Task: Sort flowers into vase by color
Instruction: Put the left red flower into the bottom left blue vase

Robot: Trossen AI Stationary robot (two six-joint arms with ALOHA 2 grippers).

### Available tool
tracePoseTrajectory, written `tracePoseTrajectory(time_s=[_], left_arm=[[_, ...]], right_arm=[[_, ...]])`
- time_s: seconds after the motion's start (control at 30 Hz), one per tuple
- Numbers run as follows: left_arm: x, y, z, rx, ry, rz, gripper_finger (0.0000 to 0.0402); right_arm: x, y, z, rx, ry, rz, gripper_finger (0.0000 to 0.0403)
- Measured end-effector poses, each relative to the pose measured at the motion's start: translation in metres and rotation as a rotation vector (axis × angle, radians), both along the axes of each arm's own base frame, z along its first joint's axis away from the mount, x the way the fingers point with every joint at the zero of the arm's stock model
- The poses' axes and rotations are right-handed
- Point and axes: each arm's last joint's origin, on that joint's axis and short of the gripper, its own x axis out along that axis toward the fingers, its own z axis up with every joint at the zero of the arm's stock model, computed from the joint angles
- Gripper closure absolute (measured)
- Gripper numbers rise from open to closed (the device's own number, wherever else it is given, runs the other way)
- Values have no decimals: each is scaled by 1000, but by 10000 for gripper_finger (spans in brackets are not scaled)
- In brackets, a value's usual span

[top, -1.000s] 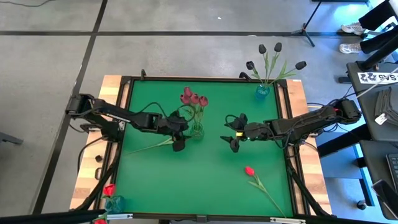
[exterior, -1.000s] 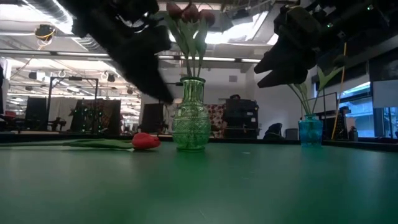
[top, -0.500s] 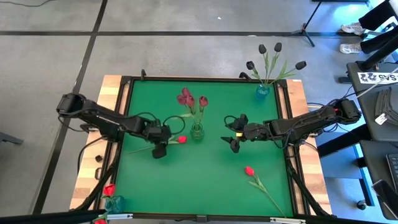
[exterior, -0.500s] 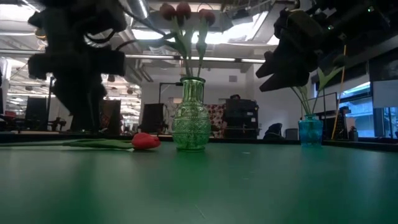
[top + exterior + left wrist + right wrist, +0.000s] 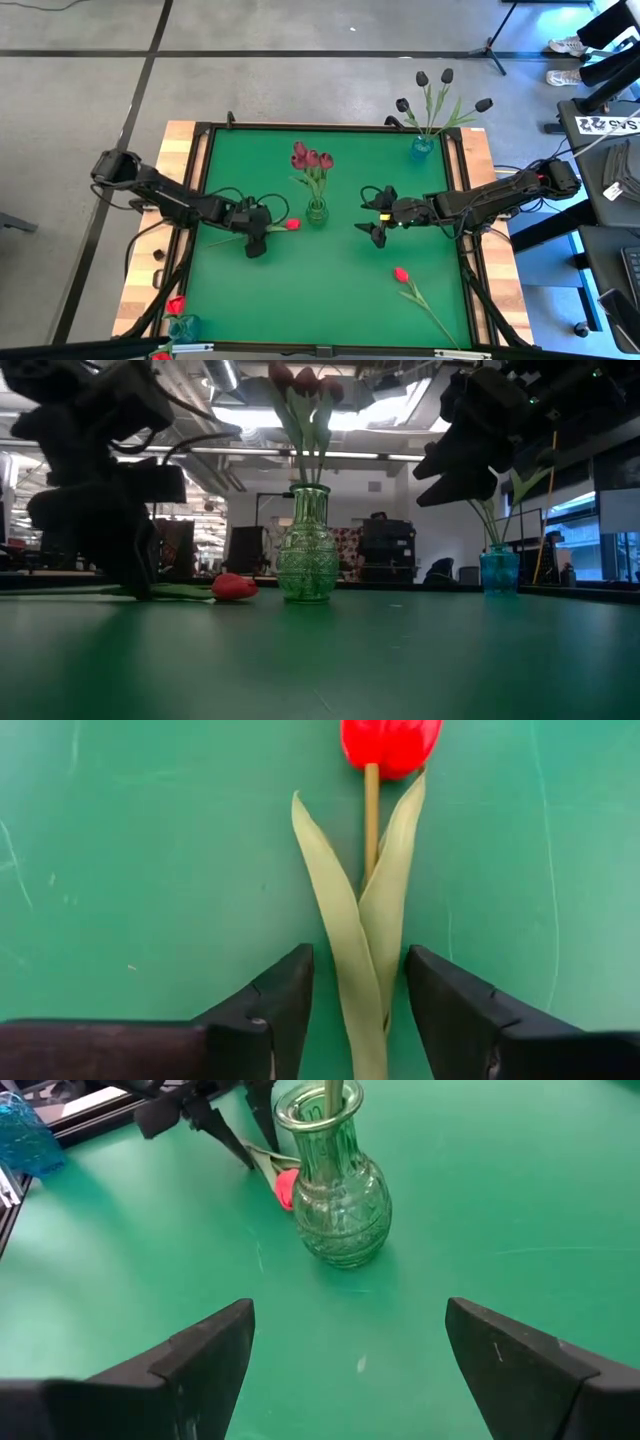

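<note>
Red tulip (image 5: 390, 742) flat on mat | left end effector (image 5: 358, 1010) parted, fingers straddling stem | right end effector (image 5: 345, 1355) released

From above, the light is bright and even on the green bench (image 5: 340, 290), and shadows are small and soft. From low down, strong ceiling lights (image 5: 370, 415) shine from behind, so the arms look like black shapes and the near mat looks blurry. Up close, the red tulip (image 5: 390, 742) is clear and bright, but the dark fingers (image 5: 270, 1010) are soft.
</note>
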Motion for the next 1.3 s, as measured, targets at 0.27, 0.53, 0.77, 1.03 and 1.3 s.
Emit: tracePoseTrajectory(time_s=[0.27,0.53,0.77,1.03,1.3], left_arm=[[-7,-7,-11,73,-153,92,318],[-17,-12,-17,78,-203,49,395],[-37,-25,26,-97,-178,-194,397],[-70,-22,87,-146,-536,-335,399],[-97,-14,136,-166,-997,-429,399]], right_arm=[[0,-1,0,-9,-7,-16,75],[0,-1,2,16,-21,-29,75],[0,-1,1,50,-18,-52,75],[0,-3,3,22,-46,-148,75],[0,-4,4,49,-66,-181,75]])
